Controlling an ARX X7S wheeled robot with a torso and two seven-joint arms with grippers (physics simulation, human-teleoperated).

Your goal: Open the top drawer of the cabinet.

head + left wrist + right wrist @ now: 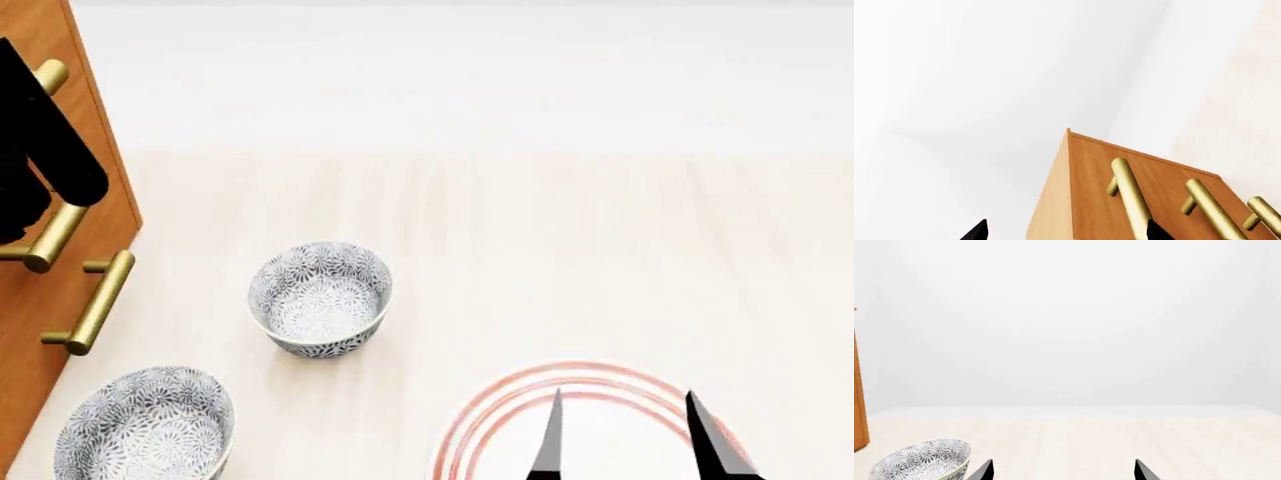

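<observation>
While my left hand [1064,231] hangs released before the cabinet [54,250], one finger against the top drawer [1101,195] handle, my right hand [625,440] waits spread over the plate [494,420], drawer shut.

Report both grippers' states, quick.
Left gripper: open, holding nothing, one fingertip close by a brass handle of the cabinet.
Right gripper: open, empty, above the red-ringed plate.

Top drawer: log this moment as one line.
left gripper: open at cabinet front | top drawer: no gap visible | right gripper: open above plate
</observation>
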